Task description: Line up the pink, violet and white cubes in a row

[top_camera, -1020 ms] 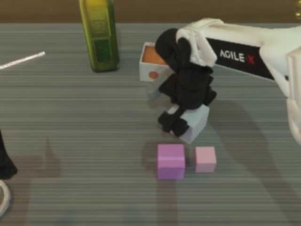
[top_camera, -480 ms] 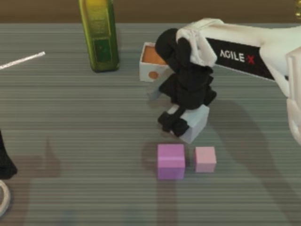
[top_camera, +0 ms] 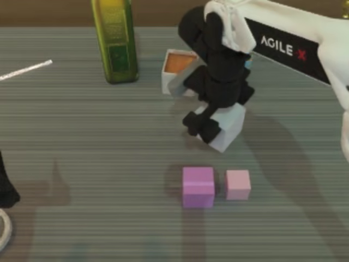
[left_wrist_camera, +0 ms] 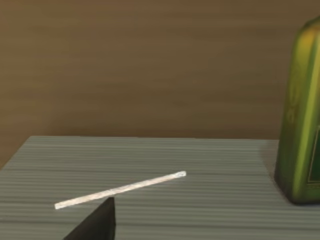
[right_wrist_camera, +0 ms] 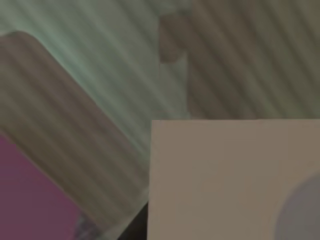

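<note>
top view: right claw (top_camera: 210,121) clamped on the white cube (top_camera: 228,126), cube looks lifted off the desk (top_camera: 82,136), tilted, shadow under it
white cube place: behind the violet/pink pair, near the orange-top box (top_camera: 175,71), not in the row
violet cube (top_camera: 198,186): on desk, front centre
pink cube (top_camera: 238,184): just right of violet, small gap, not touching
done: violet and pink already side by side in a line
left: white cube must come down level with the pair, likely to violet's left or pink's right; judged about two thirds through
left claw: only a dark bit at the desk's left edge, fingers can't tell; arm parked
left wrist view: thin white stick (left_wrist_camera: 120,189) and green bottle (left_wrist_camera: 301,115), no cubes
right wrist view: white cube face close up, violet at the corner
</note>
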Tool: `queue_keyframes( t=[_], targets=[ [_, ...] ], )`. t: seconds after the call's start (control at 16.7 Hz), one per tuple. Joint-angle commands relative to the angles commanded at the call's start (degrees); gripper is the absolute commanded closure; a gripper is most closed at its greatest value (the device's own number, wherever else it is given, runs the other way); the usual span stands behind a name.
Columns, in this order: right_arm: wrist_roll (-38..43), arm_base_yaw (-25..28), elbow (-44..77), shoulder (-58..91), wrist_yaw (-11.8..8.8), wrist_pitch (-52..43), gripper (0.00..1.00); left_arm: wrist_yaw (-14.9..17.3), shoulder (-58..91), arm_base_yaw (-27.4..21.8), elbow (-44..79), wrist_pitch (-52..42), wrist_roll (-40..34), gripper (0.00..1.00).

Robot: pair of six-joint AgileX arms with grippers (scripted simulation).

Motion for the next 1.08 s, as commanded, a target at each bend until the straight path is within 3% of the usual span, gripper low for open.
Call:
queue_keyframes(
  t=[0.48, 1.08],
  targets=[
    [-0.44, 0.46, 2.80, -0.05, -0.02, -3.01, 1.00, 0.00, 0.00, 0.00, 0.00, 0.00, 0.00, 0.00],
    [-15.57, 18.87, 29.89, 11.77, 0.20, -17.45, 1.00, 0.00, 0.00, 0.00, 0.00, 0.00, 0.00, 0.00]
  ],
)
